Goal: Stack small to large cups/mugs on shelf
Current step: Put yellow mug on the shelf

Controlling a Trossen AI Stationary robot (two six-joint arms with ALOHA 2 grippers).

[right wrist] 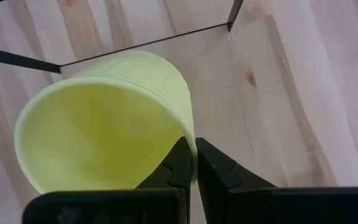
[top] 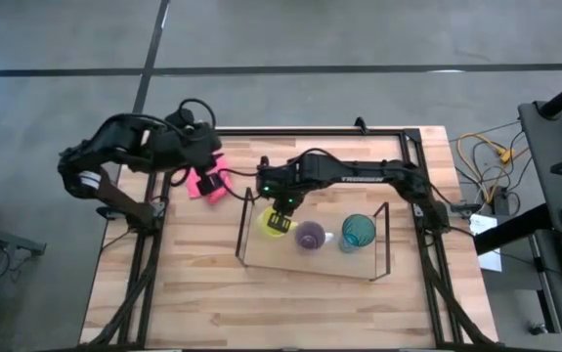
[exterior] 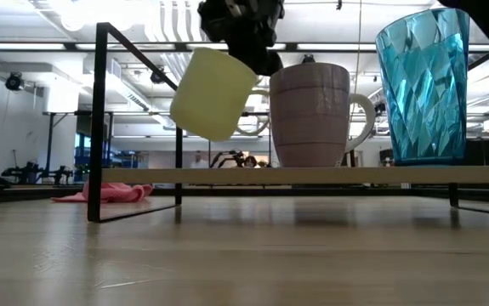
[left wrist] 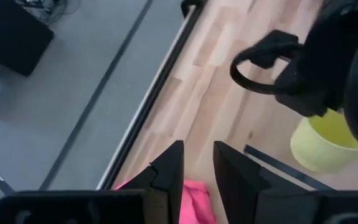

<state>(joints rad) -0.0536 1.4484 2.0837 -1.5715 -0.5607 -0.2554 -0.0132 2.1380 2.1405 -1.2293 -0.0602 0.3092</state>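
right claw [right wrist: 192, 163] is pinched on the rim of the yellow mug [exterior: 214, 92], dangling it tilted above the shelf [exterior: 312, 175] left of the purple mug [exterior: 310, 115] (left claw [left wrist: 197, 169] parked slightly apart), so next it probably needs levelling and lowering.

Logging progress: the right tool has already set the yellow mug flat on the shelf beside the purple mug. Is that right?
Not quite. The right tool holds the yellow mug by its rim, tilted and lifted clear of the shelf, as the low view shows. It is beside the purple mug.
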